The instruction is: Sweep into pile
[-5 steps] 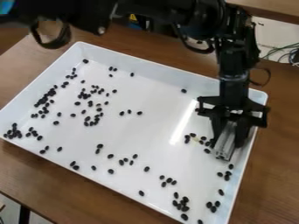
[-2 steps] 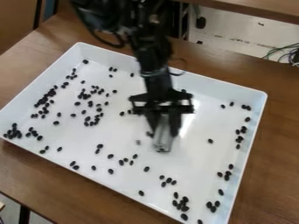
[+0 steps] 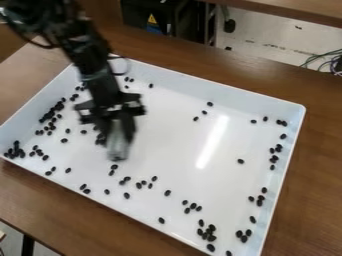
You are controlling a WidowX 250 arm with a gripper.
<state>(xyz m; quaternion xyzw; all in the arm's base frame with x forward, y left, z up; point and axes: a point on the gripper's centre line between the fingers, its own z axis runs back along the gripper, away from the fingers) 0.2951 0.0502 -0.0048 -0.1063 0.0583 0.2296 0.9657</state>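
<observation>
So the room behind had a pale floor [image 3: 267,37], some loose cables [image 3: 324,59] off to the right and a dark box [image 3: 137,11] with a yellow warning label [image 3: 152,19] on it, all past the brown wood-look table [image 3: 324,150]. On the table sat a big white rectangular tray [image 3: 180,155], and the small black beans [image 3: 240,161] were inside it, nowhere near one pile tbh. The thickest clump ran along the left wall, another bunch was in the left corner, and more were strung along the near side and the right wall, plus a few loners toward the middle. The arm [image 3: 83,47] came in from the upper left, with the gripper [image 3: 117,131] pointing down over the left half of the tray. Its fingers were clamped on a silvery-grey piece [image 3: 118,149], kinda blurry, its lower end just above a few beans in the view.
</observation>
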